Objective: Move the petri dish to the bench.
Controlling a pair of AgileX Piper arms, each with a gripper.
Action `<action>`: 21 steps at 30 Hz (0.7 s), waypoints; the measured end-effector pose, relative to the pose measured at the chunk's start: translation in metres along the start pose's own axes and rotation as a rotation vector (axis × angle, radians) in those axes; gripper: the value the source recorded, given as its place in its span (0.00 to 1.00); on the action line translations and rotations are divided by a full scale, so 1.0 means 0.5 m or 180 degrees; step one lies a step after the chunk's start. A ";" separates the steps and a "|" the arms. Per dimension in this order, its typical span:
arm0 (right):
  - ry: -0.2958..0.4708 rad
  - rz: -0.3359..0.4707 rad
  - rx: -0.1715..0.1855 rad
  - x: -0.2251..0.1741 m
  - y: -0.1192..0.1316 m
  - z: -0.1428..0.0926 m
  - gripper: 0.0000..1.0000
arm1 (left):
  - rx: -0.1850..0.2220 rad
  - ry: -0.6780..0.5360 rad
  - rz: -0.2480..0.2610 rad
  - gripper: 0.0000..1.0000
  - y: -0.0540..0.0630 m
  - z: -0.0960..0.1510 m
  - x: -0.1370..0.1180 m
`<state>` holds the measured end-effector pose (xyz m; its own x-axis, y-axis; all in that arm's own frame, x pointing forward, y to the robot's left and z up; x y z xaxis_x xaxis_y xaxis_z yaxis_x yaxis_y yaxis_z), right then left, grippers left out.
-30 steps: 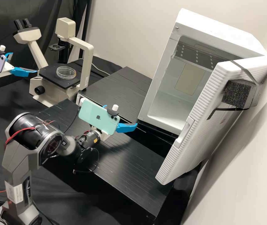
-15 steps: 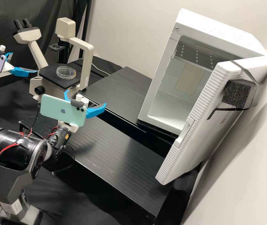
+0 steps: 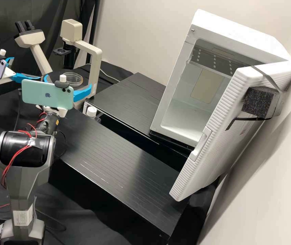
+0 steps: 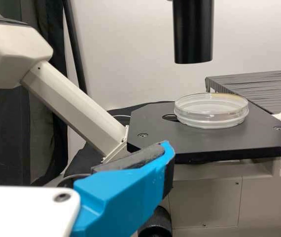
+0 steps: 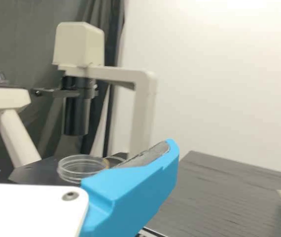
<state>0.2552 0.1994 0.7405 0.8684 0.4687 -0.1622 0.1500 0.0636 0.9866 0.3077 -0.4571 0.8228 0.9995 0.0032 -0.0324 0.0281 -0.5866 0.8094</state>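
Task status, left to right: the left gripper [image 3: 26,68] is at the left of the high view, beside the microscope [image 3: 97,66]; its two fingers are apart and hold nothing. The petri dish [image 4: 211,118] rests flat on the black microscope stage [image 4: 155,133], beneath the condenser tube [image 4: 193,32]. The right gripper [image 3: 68,80] is in front of the stage, with its fingers apart and no load; in the right wrist view, the dish appears beyond its blue finger, and no contact is evident. The transfer is judged to be at its approach step. Outstanding operations are: align, grip the dish by its rim, lift clear of the stage, carry to the bench, lower level and release.

Surface and room, left to right: a dark curtain [image 3: 2,20] hangs behind the microscope. To the right of the microscope, the black ribbed bench comprises a near section [image 3: 111,156] and a far section [image 3: 131,102]. A white-capped bottle [image 3: 91,111] is located near the gap between them. Farther right, a white cabinet [image 3: 182,122] has its door [image 3: 220,136] open. A dark foam block [image 3: 259,102] is strapped to the door. A pale wall [image 3: 142,30] closes the rear.
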 end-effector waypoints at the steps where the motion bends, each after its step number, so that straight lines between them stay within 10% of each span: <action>1: -0.0010 -0.0032 0.0019 0.009 -0.004 0.000 1.00 | 0.0000 0.0000 0.0000 1.00 0.000 0.000 0.000; 13: -0.0035 -0.0155 0.0163 0.116 -0.041 -0.001 1.00 | 0.0000 0.0000 0.0000 1.00 0.000 0.000 0.000; 21: -0.0222 -0.0291 0.0013 0.191 -0.089 0.016 1.00 | 0.0000 0.0000 0.0000 1.00 0.000 0.000 0.000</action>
<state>0.3351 0.2342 0.6811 0.8818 0.3986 -0.2523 0.2318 0.0997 0.9676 0.3077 -0.4571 0.8228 0.9995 0.0032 -0.0324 0.0281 -0.5866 0.8094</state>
